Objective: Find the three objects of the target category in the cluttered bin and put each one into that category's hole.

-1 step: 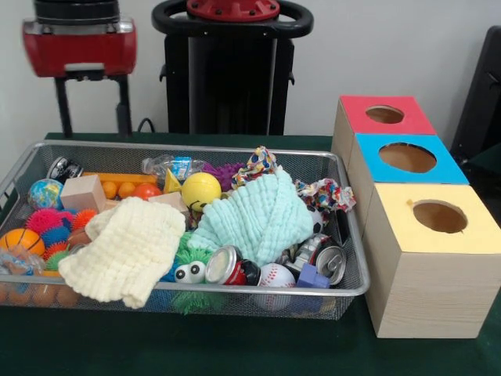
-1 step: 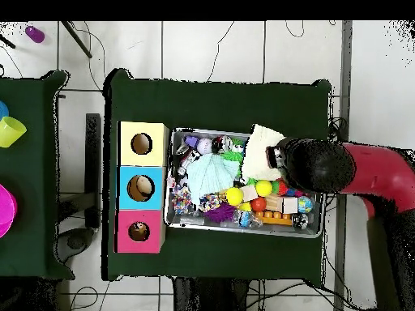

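The wire basket [image 1: 354,291] sits on the green desk [image 1: 235,345], packed full. A cream cloth [image 1: 129,249] is draped over the front left of the pile, and a mint cloth [image 1: 258,215] lies heaped in the middle. Between them, a yellow ball [image 1: 201,190] peeks out, with a wooden block [image 1: 82,193] off to its left. Down at the front rim there's a red can [image 1: 228,266] on its side, a baseball [image 1: 275,276] just beside it, and a second can [image 1: 329,262] to the right. An orange ball [image 1: 21,240] rests at the left edge.

Just beside the basket stand three boxes in a row, each with a round hole on top: the yellow box [image 1: 438,258] nearest, then the blue box [image 1: 407,160], then the red box [image 1: 383,117].

From overhead, the red arm [image 2: 381,174] reaches in over the basket's edge, its dark end above the cream cloth. Its jaws are open.
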You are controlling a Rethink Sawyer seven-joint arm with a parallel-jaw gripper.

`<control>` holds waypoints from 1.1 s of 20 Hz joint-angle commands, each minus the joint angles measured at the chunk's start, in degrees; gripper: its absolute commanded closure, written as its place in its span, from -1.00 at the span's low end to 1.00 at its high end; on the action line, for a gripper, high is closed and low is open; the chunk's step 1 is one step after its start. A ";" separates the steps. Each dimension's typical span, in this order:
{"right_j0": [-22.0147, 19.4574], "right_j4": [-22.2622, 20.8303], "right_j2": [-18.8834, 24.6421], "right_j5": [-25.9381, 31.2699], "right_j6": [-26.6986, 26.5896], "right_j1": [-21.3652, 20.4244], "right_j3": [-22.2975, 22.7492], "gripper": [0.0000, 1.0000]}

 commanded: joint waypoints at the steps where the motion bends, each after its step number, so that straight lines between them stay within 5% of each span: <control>1: 5.83 0.21 -10.76 -4.51 20.58 -1.32 11.56 -1.00; 12: 13.15 0.80 -21.51 -15.91 30.77 2.59 15.22 -1.00; 22: 17.50 2.08 -27.30 -32.39 36.52 11.77 16.90 -1.00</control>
